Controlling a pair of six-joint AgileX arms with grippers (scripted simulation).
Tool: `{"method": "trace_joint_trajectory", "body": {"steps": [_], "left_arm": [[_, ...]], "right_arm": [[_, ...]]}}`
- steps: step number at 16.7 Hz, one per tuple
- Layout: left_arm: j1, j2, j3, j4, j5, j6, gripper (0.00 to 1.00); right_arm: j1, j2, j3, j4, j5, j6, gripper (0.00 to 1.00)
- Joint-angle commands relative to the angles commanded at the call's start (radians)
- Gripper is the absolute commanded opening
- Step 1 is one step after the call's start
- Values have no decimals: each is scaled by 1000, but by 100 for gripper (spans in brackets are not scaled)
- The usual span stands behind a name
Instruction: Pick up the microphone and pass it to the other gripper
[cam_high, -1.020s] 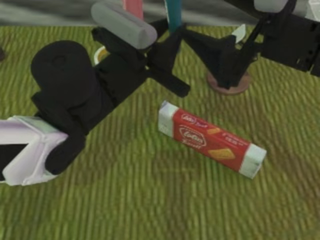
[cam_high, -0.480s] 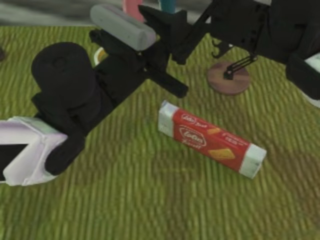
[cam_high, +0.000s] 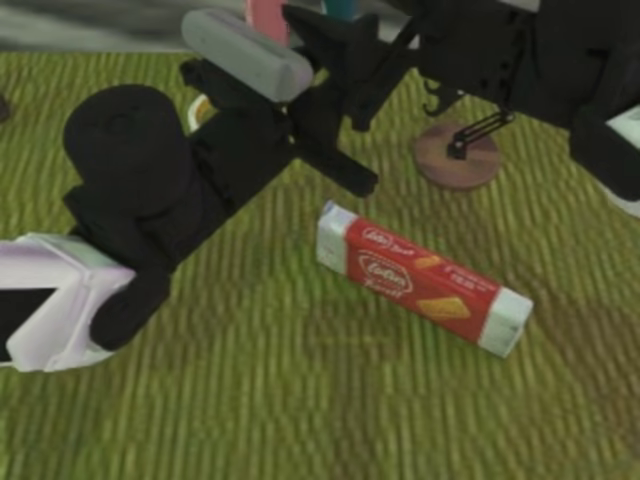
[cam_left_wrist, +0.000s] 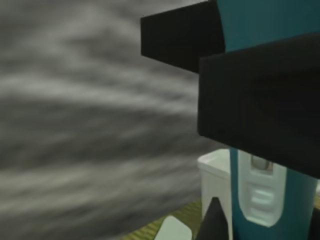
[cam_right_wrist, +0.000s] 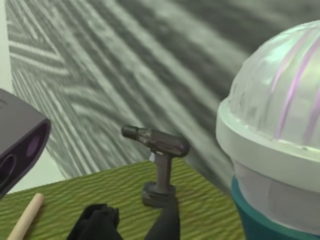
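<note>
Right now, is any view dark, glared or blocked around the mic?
Top view: evenly lit, no glare; the microphone is cut off by the top edge, above the right claw and the left claw. Left wrist view: well lit, but the right claw's black fingers cover much of the teal handle. Right wrist view: bright; the mesh head fills one side.
</note>
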Motion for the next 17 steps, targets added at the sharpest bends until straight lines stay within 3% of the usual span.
{"method": "trace_joint_trajectory", "body": {"steps": [6, 15, 17], "left_arm": [[0, 0, 0, 0, 0, 0, 0], [0, 0, 0, 0, 0, 0, 0], [0, 0, 0, 0, 0, 0, 15]], "right_arm": [[0, 0, 0, 0, 0, 0, 2], [0, 0, 0, 0, 0, 0, 0], [0, 0, 0, 0, 0, 0, 0]]}}
